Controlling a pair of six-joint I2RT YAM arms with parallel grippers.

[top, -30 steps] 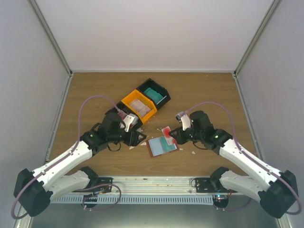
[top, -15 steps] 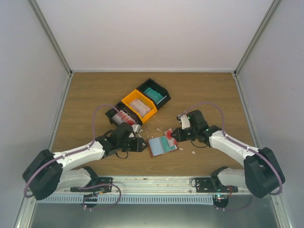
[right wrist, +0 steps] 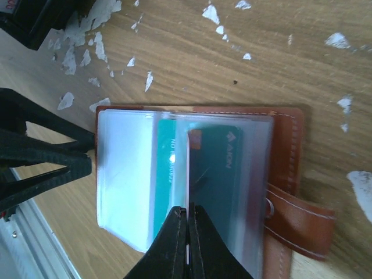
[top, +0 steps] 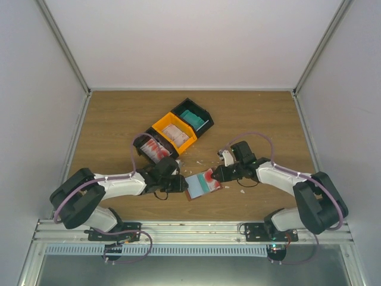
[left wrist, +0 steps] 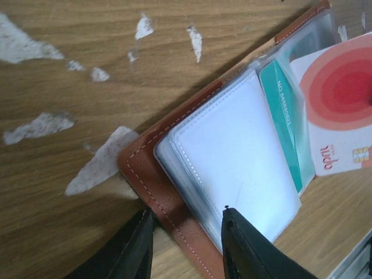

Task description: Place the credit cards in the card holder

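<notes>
The reddish-brown card holder [top: 200,185] lies open on the table, its clear sleeves up. In the left wrist view its leather edge [left wrist: 157,192] lies between my left gripper's [left wrist: 185,216] open fingers, one on the table and one over the sleeves. My left gripper [top: 180,183] is at the holder's left edge. My right gripper [top: 218,174] is shut on a white card with a red round mark [left wrist: 340,99], held at the holder's right side. In the right wrist view [right wrist: 188,224] that card shows edge-on between the fingers. Teal cards [right wrist: 215,174] sit inside the sleeves.
Three bins stand behind the holder: a black one with teal cards [top: 193,118], an orange one with pale cards [top: 174,134] and a black one with red-marked white cards [top: 153,148]. Small white scraps [left wrist: 40,125] dot the wood around the holder.
Both arms have come down low toward the holder. The left gripper moved right to its left edge. The right gripper brought the red-marked card down onto the sleeves.
</notes>
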